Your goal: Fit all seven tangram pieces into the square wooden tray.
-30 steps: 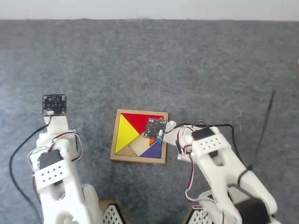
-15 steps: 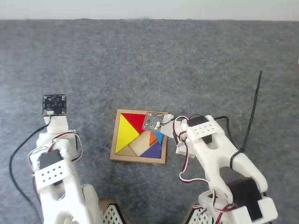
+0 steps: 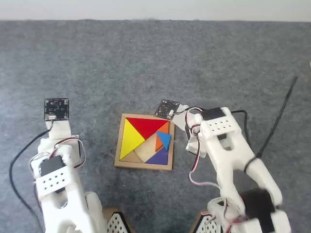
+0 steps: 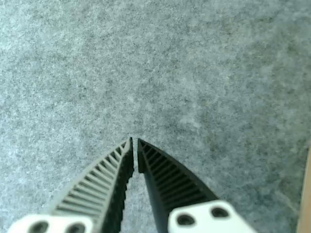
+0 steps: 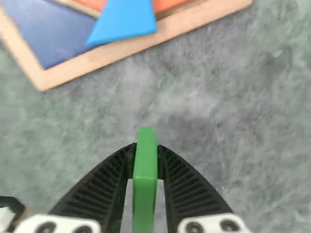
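Observation:
The square wooden tray (image 3: 118, 151) lies between the arms and holds a yellow triangle (image 3: 130, 139), a red triangle (image 3: 146, 126), a small orange piece (image 3: 158, 143), a light blue triangle (image 3: 164, 139), a dark blue piece (image 3: 159, 157) and a tan piece (image 3: 143, 153). My right gripper (image 5: 146, 147) is shut on a green piece (image 5: 145, 170) held on edge over the carpet, just off the tray's rim (image 5: 146, 46). The light blue triangle (image 5: 124, 22) lies askew by that rim. My left gripper (image 4: 134, 141) is shut on nothing, above bare carpet left of the tray.
Grey carpet covers the whole table. The right arm (image 3: 221, 133) stands just right of the tray, its wrist camera board (image 3: 167, 109) over the tray's far right corner. The left arm (image 3: 54, 160) stands well left. A black cable (image 3: 279, 114) trails at the right.
The right arm's wrist has drawn back from above the tray's right part to its far right corner, uncovering the light blue and orange pieces. The left arm has not moved.

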Robot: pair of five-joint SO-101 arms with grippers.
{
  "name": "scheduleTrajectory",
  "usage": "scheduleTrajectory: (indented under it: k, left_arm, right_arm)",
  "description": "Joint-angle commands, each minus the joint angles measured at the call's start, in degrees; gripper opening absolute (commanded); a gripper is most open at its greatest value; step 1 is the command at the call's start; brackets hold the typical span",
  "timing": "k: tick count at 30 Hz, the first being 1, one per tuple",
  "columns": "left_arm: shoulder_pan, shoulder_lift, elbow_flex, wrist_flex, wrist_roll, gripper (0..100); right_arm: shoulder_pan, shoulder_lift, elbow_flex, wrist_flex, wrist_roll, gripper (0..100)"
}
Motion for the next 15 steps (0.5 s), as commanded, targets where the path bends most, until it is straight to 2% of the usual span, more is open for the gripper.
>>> scheduleTrajectory:
  k: [1, 5, 7, 12, 15]
  left_arm:
    - [0.09, 0.35, -0.57, -1.05, -0.79, 2]
    - [0.09, 0.35, -0.57, -1.05, -0.79, 2]
    - [0.09, 0.35, -0.57, -1.05, -0.79, 2]
    - [0.09, 0.35, -0.57, -1.05, -0.79, 2]
    - [0.09, 0.35, -0.57, -1.05, -0.79, 2]
  right_arm:
    - [-7.08, -11.56, -3.25, 5.76, -3.25, 1.6]
    - [-20.44, -16.66, -2.99, 6.99, -7.91, 1.7]
    - [-24.57, -15.60, -2.46, 3.65, -8.70, 1.7]
    - [-26.59, -6.20, -0.97, -6.81, -6.42, 1.7]
    - [-27.47, -0.04, -3.87, -9.19, -6.42, 1.6]
